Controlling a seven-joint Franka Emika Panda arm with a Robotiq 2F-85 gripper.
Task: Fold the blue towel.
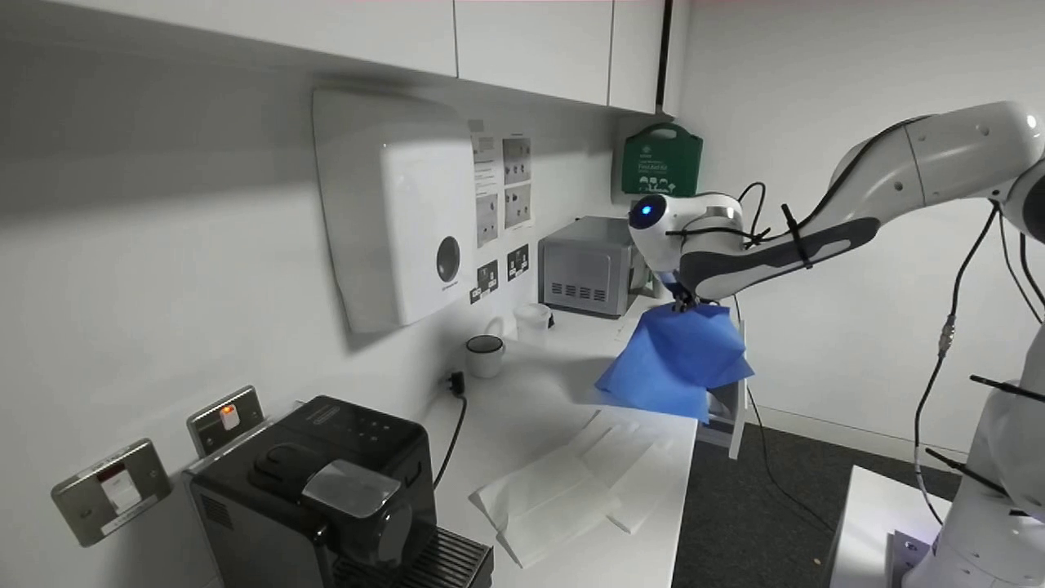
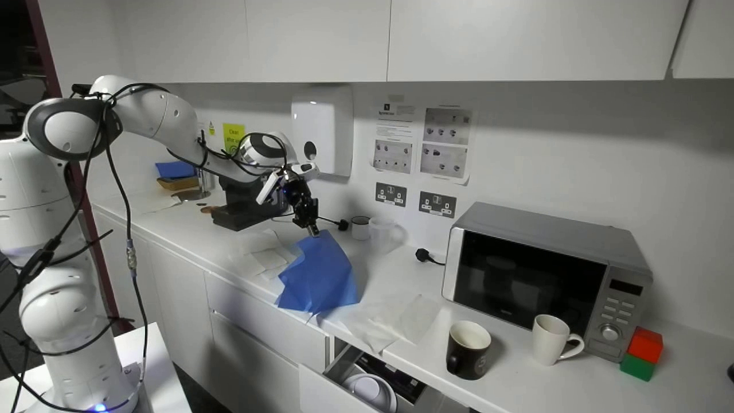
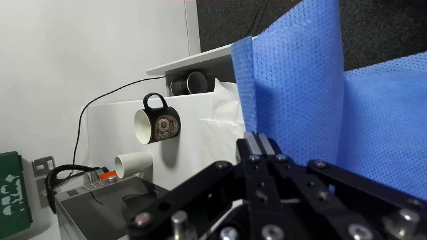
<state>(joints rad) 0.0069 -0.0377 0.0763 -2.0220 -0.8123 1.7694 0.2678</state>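
Blue towel (image 2: 320, 274) hangs from the gripper (image 3: 259, 138), its upper part pinched between the jaws, which are clenched on the cloth. In the wrist view the fingertips come together just right of the frame's middle, against the towel, which fills much of the right side and reaches the top edge. In both exterior views it spreads out below the gripper, by the front edge of the white counter (image 1: 506, 433); whether its lower edge touches the surface, I cannot tell.

In an exterior view, metal switch plates (image 1: 112, 492) show at the lower left, beside a black coffee machine (image 1: 310, 523), and a green first-aid case (image 1: 663, 163) is right of centre, near the top; the wrist view has that case too, cut off at the left edge. In an exterior view, an open drawer (image 2: 332, 393) at bottom centre holds round white dishes (image 2: 373, 390), and a green block (image 2: 637, 367) sits under a red block (image 2: 646, 344) at the lower right. Only the wrist view shows the figure 30 printed on the black mug (image 3: 160, 125), left of centre.

Up close the towel is pitted with small dimples, a narrow flap along its left edge; from farther off it looks smooth, tent-shaped, with pointed lower corners. Thin, creased white sheets (image 1: 563, 490) lie on the counter, lower centre. The microwave (image 2: 533, 281) is a grey box with a dark, glossy door.
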